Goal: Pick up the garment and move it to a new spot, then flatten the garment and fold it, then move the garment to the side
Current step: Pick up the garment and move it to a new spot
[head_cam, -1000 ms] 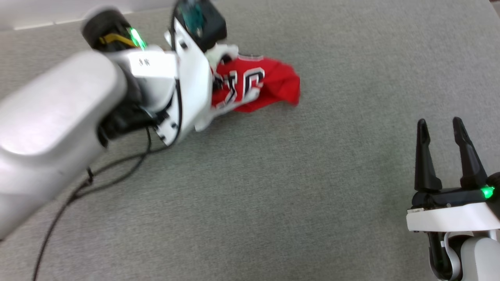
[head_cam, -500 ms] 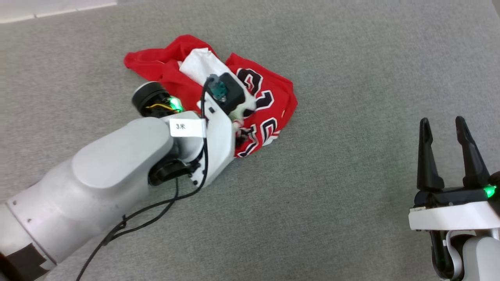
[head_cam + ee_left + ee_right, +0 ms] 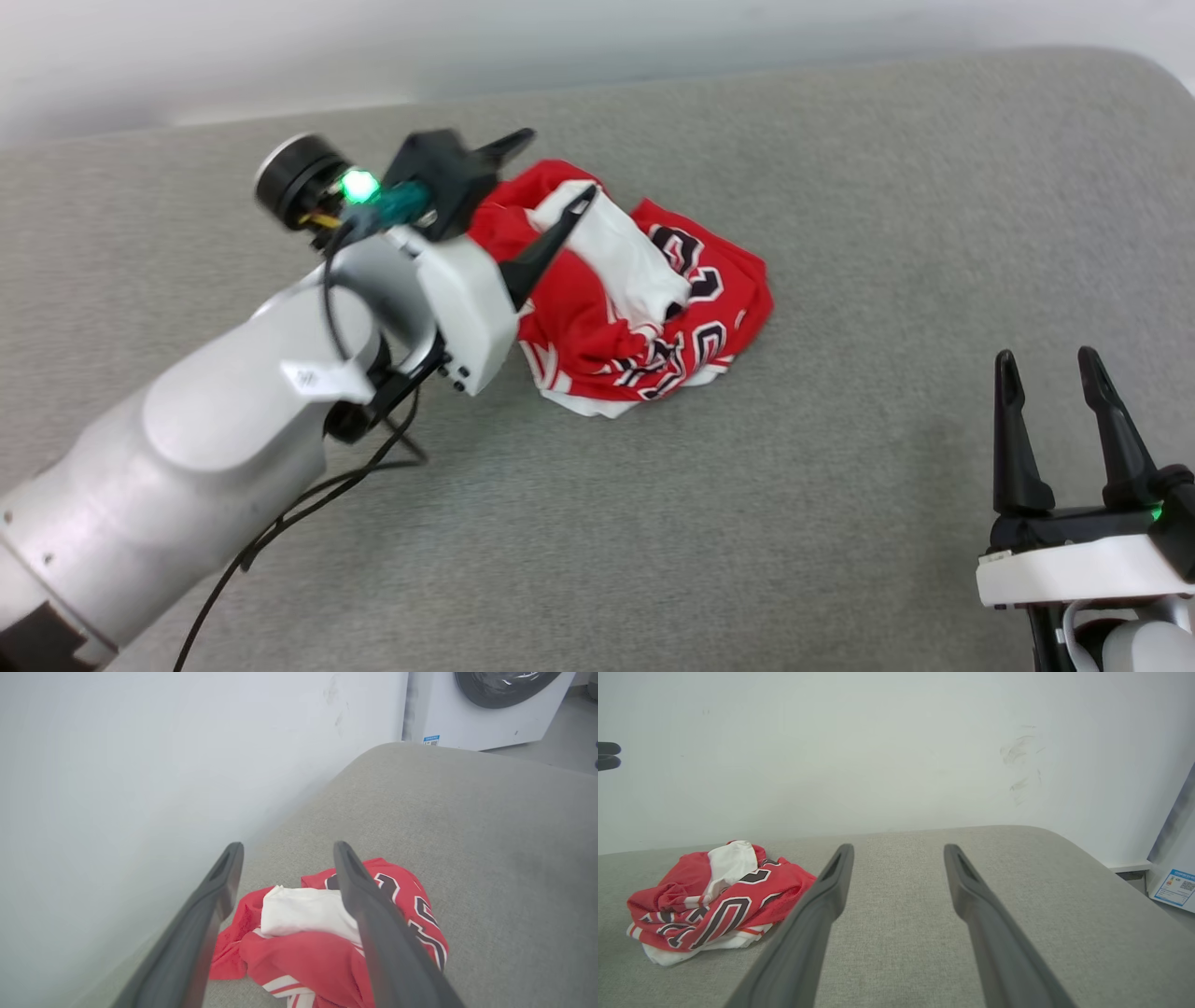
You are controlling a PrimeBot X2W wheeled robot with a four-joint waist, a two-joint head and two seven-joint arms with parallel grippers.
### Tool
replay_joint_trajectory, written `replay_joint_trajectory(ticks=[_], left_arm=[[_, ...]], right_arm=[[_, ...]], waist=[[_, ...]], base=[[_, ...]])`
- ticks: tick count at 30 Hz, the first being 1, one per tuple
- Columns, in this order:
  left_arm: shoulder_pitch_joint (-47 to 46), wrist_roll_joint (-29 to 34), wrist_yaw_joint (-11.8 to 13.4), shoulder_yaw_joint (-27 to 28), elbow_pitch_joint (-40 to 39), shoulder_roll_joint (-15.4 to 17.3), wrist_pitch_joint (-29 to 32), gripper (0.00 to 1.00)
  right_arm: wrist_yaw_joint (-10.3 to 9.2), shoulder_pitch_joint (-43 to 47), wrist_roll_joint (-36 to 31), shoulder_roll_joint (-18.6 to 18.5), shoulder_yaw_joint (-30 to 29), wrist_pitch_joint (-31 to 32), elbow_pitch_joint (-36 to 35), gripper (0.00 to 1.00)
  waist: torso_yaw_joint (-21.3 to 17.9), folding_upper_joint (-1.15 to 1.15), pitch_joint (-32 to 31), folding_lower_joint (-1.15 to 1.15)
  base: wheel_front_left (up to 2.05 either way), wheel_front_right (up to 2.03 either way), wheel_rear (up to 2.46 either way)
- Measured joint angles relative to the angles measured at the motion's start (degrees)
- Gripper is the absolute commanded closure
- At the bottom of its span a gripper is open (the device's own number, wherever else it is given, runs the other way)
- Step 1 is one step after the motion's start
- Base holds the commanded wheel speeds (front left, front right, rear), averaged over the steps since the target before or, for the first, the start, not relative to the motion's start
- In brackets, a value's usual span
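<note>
The garment [image 3: 644, 308] is a red jersey with a white sleeve [image 3: 621, 252] on top and black lettering showing; it lies in a crumpled heap on the grey padded surface [image 3: 747, 523]. My left gripper [image 3: 563, 163] hovers open well above the heap's left side, nothing between its fingers. In the left wrist view the garment [image 3: 299, 952] lies below and beyond the spread gripper [image 3: 287, 845]. My right gripper [image 3: 1047, 357] stands open at the lower right, well away from the cloth. In the right wrist view the garment [image 3: 714, 896] lies far left of that gripper [image 3: 899, 847].
A pale wall [image 3: 878, 742] runs behind the surface's rounded far edge [image 3: 653, 79]. A white washing machine [image 3: 490, 709] stands past the surface's far end. A black cable [image 3: 308, 495] hangs from my left arm. Open grey surface stretches between the heap and my right gripper.
My left gripper was down on the garment; now it is open, lifted off, and the cloth rests in a heap. The head camera has shifted. The right gripper stays open.
</note>
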Motion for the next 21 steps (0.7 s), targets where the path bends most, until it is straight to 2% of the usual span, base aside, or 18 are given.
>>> replay_joint_trajectory(ticks=[6,11,13,16,21], left_arm=[[7.3,0.9,8.6,3.4,-1.3,1.4,-9.2,0.00],[15.7,2.1,16.1,9.8,-3.3,2.5,-11.0,0.00],[19.3,5.2,18.6,14.3,-5.9,2.5,-11.1,0.00],[26.3,9.0,20.9,21.0,-9.4,1.5,-11.2,0.00],[37.0,15.9,21.5,29.6,-12.3,-1.2,-11.2,0.00]], right_arm=[[0.01,1.4,-0.5,0.0,-0.3,0.0,0.0,0.00],[0.01,1.9,-1.0,0.0,-0.3,0.0,0.0,0.00],[0.01,2.7,-1.0,0.0,-0.4,0.0,-0.1,0.00],[0.00,3.1,-1.2,0.0,-0.5,0.0,0.0,0.00],[0.00,4.1,-1.6,0.0,-0.4,0.0,0.0,0.00]], waist=[[3.2,0.00,-2.7,0.00],[5.3,0.00,-4.4,0.00],[6.0,0.00,-5.0,0.00],[6.8,0.00,-5.9,-0.01],[7.9,0.00,-7.3,-0.01]], base=[[0.00,0.00,0.00],[0.00,0.00,0.00],[0.00,0.00,0.00],[0.00,0.00,0.00],[0.00,0.00,0.00]])
